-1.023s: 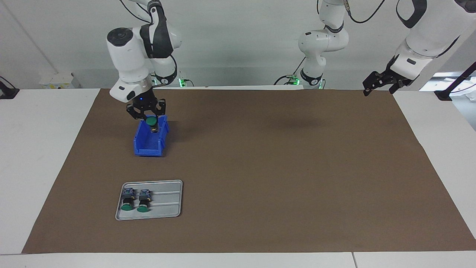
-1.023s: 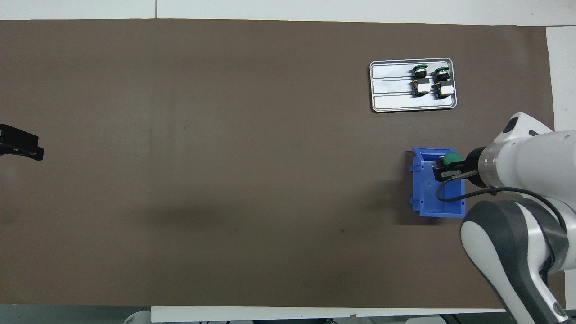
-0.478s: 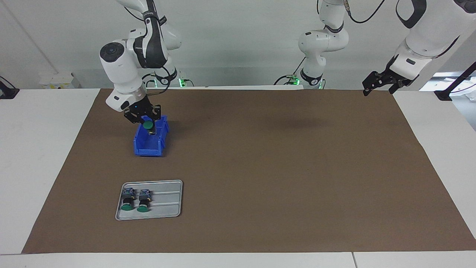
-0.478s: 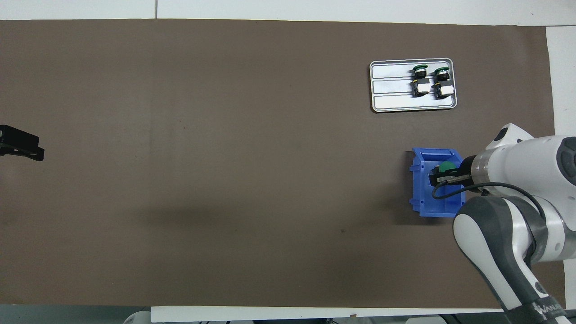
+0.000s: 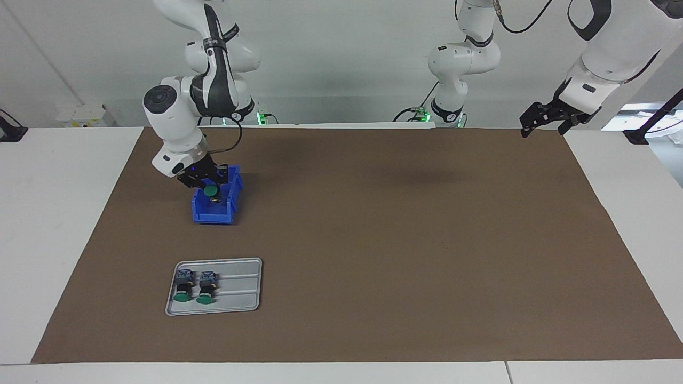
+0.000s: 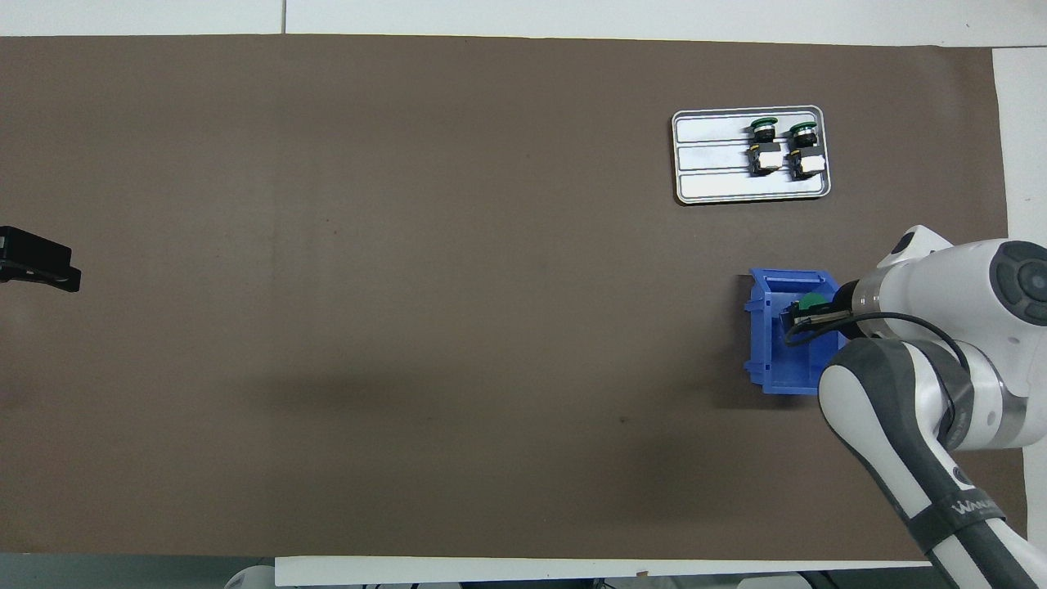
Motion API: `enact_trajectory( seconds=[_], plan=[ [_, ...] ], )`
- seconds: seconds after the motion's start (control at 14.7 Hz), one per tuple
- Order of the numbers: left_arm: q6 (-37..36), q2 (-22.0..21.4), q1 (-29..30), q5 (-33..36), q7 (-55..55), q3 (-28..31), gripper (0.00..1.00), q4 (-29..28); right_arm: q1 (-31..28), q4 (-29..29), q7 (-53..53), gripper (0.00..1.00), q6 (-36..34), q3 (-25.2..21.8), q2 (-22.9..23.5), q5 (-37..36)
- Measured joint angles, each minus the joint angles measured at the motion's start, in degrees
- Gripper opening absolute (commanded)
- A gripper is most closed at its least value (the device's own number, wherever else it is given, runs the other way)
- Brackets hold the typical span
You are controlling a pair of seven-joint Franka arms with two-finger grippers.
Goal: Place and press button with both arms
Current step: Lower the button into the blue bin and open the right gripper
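Green-capped push button (image 5: 210, 190) has dropped lower into your blue plastic bin (image 5: 220, 209), right gripper (image 5: 207, 186) still clamped on it; left gripper (image 5: 544, 121) waits, open.

Even, bright light is falling from above, leaving the brown mat (image 5: 373, 240) matte and free of glare. Soft, blurry shadows are lying on it under the raised arms, and a darker one is hugging the blue bin (image 5: 216, 202). The metal tray (image 5: 240, 290) is catching a pale sheen. Both views are staying sharp to their edges.
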Motion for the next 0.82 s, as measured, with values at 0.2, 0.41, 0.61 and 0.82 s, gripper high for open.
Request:
enact_trajectory(
  seconds=[0.2, 0.41, 0.61, 0.82],
  plan=[
    [0.00, 0.00, 0.00, 0.00, 0.04, -0.01, 1.00, 0.00, -0.07, 0.01, 0.00, 0.29, 0.08, 0.05, 0.32, 0.00],
    [0.00, 0.00, 0.00, 0.00, 0.06, -0.01, 1.00, 0.00, -0.06, 0.01, -0.01, 0.55, 0.08, 0.12, 0.32, 0.00],
    [0.00, 0.00, 0.00, 0.00, 0.09, -0.01, 1.00, 0.00, -0.02, 0.06, -0.01, 0.70, 0.07, 0.20, 0.32, -0.02],
    [0.00, 0.00, 0.00, 0.00, 0.15, -0.03, 1.00, 0.00, 0.04, 0.36, -0.01, 0.70, -0.18, 0.26, 0.32, -0.10]
  ],
)
